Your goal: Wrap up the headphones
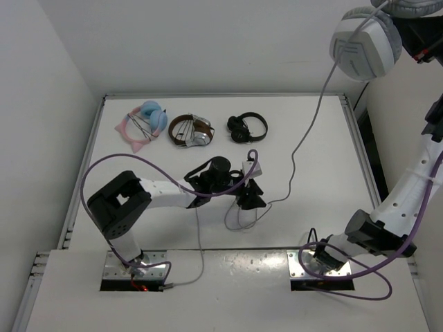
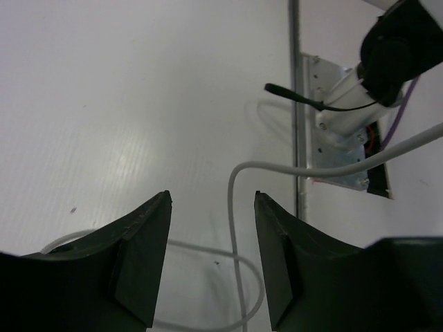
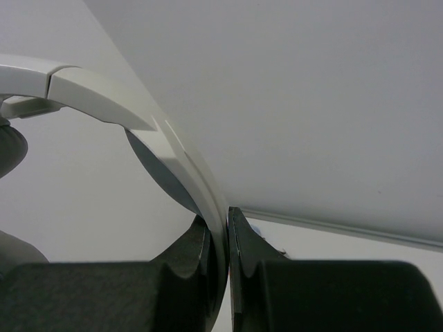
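The headphones [image 1: 365, 43] hang high at the top right, white with grey ear pads. My right gripper [image 3: 228, 214] is shut on their white headband [image 3: 181, 155]. Their thin grey cable [image 1: 308, 131] drops to the table and ends in loose loops near the middle. My left gripper [image 1: 250, 197] is low over those loops. In the left wrist view its fingers [image 2: 142, 259] stand apart with a strand of the cable [image 2: 234, 228] running between them, nearer the right finger. I cannot see either pad touching the strand.
Three other pairs lie along the far edge of the table: a pink-and-blue pair [image 1: 144, 123], a brown-and-silver pair [image 1: 192, 129] and a small black pair [image 1: 247, 127]. The right arm's base [image 2: 342, 135] is just beyond the table's raised rim [image 2: 296, 104].
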Controlling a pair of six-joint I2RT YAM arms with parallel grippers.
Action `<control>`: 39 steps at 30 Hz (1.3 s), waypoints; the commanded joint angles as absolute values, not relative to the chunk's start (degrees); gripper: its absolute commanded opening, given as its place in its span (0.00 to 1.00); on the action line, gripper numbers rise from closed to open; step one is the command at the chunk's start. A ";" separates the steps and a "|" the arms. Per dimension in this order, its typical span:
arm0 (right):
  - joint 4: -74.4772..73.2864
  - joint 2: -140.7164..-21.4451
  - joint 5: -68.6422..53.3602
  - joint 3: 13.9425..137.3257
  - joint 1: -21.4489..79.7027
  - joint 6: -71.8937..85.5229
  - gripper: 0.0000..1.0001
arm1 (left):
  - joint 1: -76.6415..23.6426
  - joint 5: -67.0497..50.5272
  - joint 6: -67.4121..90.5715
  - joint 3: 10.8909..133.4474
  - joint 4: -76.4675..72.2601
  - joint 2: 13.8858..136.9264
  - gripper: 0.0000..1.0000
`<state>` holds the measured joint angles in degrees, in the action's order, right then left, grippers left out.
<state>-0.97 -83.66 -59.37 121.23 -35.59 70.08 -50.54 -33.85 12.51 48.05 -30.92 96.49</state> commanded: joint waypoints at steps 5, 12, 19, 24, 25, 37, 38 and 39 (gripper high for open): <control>1.32 -84.55 -56.69 122.96 -35.95 75.23 0.00 | -53.88 -42.87 10.73 52.99 -40.07 99.92 0.57; 2.99 -84.55 -56.69 123.49 -36.47 76.46 0.00 | -54.93 -45.70 8.09 54.93 -41.13 103.70 0.57; 3.52 -84.55 -57.21 124.01 -37.53 77.51 0.00 | -54.93 -44.91 8.61 55.46 -45.09 107.22 0.46; 2.99 -85.08 -57.22 125.16 -38.76 77.52 0.00 | -54.93 -43.51 9.32 55.46 -45.62 107.75 0.34; 2.99 -85.08 -57.22 125.16 -38.76 77.52 0.00 | -54.93 -43.51 9.32 54.94 -45.62 107.75 0.34; -9.19 -83.85 -52.13 122.44 -42.71 65.77 0.00 | -52.04 -40.00 8.00 52.83 -33.24 102.76 0.00; -12.36 -83.85 -48.20 122.43 -42.11 62.61 0.00 | -51.51 -38.60 6.34 51.60 -29.66 100.13 0.00; -15.87 -83.85 -45.55 122.43 -41.14 59.10 0.00 | -50.72 -38.58 4.94 51.59 -27.01 98.72 0.00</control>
<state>-6.04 -84.82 -55.22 122.72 -42.13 66.35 -52.77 -39.97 7.97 52.77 -32.32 105.32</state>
